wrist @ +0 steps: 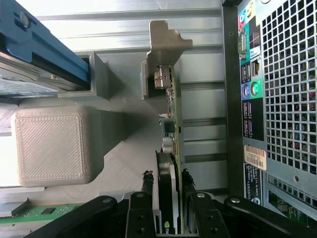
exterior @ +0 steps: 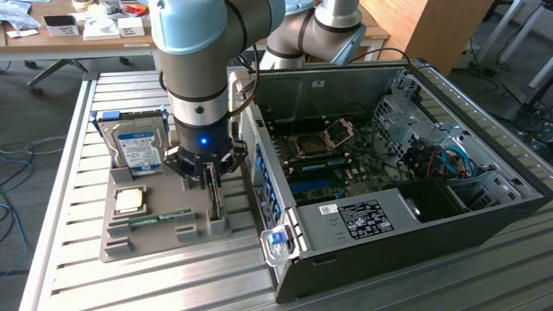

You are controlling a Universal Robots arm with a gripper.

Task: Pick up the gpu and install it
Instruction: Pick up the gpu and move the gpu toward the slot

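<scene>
Gpu upright in holder; arm vertical, tool straddling it

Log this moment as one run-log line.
phase: pick | gripper: partly closed, astride gpu | gpu: on edge in gray holder, beside open case | installed: no

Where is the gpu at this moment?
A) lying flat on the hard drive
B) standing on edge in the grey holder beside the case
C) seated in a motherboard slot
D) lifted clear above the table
B: the gpu stands on edge in the grey holder, outside the computer case, with the gripper down over it.
</scene>
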